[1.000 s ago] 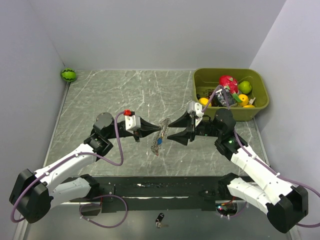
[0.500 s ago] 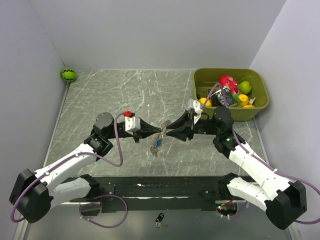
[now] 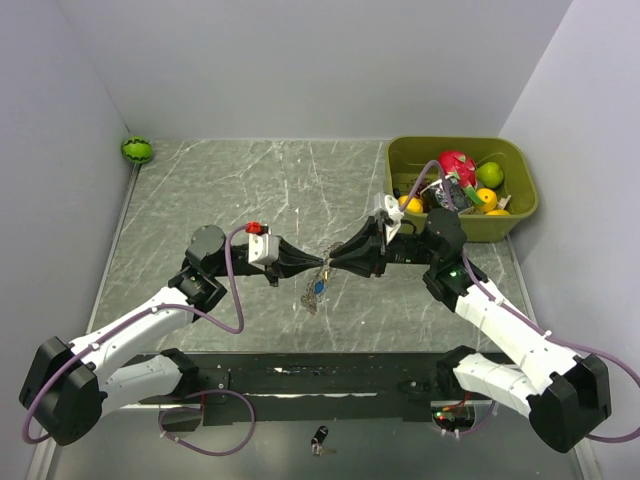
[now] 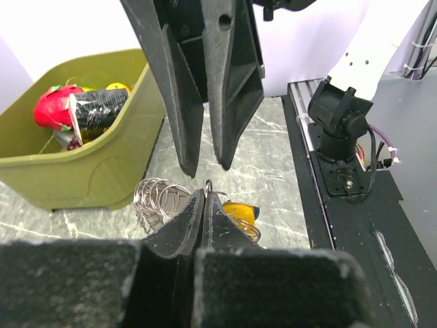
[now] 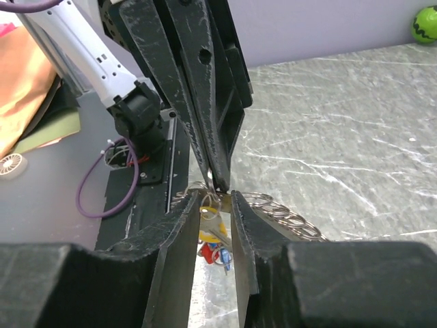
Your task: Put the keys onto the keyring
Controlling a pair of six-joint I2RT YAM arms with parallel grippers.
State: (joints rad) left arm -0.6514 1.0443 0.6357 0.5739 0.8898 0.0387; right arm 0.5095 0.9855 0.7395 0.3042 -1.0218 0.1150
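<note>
The keyring (image 3: 309, 295), a grey ring of wavy wire loops, hangs above the table's middle. My left gripper (image 3: 321, 266) is shut on a thin wire loop at its top (image 4: 207, 186). The ring's loops (image 4: 156, 199) show left of the fingers. The keys (image 3: 318, 287) hang under it: a yellow-headed one (image 5: 209, 231), a red one (image 5: 207, 251) and a blue one (image 5: 224, 257). My right gripper (image 3: 333, 266) faces the left tip to tip. Its jaws stand narrowly apart at the wire loop, above the hanging keys (image 5: 214, 199). The ring's loops also show in the right wrist view (image 5: 281, 213).
An olive bin (image 3: 521, 214) full of toy fruit and packets stands at the back right, also in the left wrist view (image 4: 82, 171). A green melon ball (image 3: 137, 150) lies in the far left corner. A small black fob (image 3: 319, 438) lies on the near ledge.
My right gripper has stayed tip to tip with the left gripper, and its jaws have narrowed at the wire loop. The left gripper has kept hold of the ring in place.
</note>
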